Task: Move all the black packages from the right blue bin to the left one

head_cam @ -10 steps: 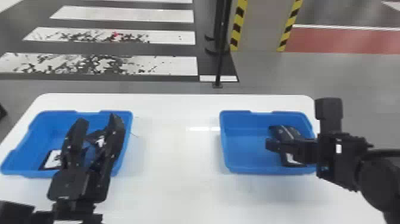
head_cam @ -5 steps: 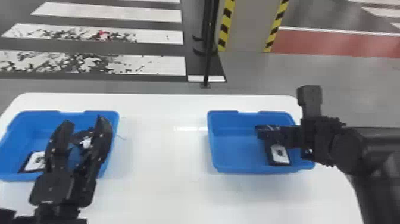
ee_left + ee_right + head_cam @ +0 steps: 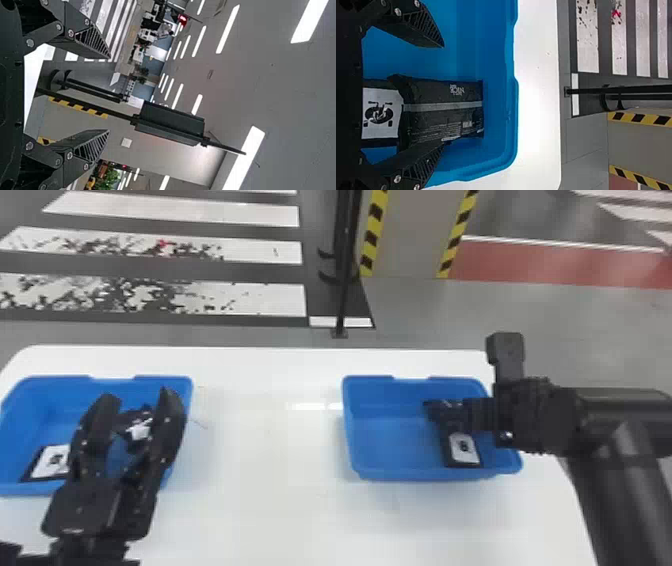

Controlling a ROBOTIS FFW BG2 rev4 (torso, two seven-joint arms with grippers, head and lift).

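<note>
The robot's black left gripper (image 3: 137,394) is hovering over the near side of the left blue rectangular plastic bin (image 3: 30,402), its two flat fingers spreading wide and grasping nothing. Reaching in from the right, the black right arm (image 3: 617,470) is holding its black two-fingered gripper (image 3: 480,414) over the right blue rectangular plastic bin (image 3: 392,440). In the right wrist view, that gripper's fingers are standing well apart, released, with package wrapping showing between them; I cannot tell whether one finger is touching it.

Inside the left bin, a flat black package with a white label (image 3: 52,462) is lying toward the near side, partly hiding behind the left gripper. A little farther in, a crumpled black package with a white patch (image 3: 137,430) is showing between the fingers.

Inside the right bin, a flat black package with a white pictured label (image 3: 464,447) is lying nearer the robot. A black package with a grey stripe and pale print (image 3: 443,107) is resting farther in, overlapping its end.

Both bins are sitting well apart on a white round-cornered table (image 3: 265,450). Beyond it, a thin black upright pole (image 3: 345,290) is standing on the grey floor (image 3: 425,315), near a beige pillar edged in yellow-and-black stripes (image 3: 412,235). White painted bars (image 3: 250,297) are crossing the dark floor.
</note>
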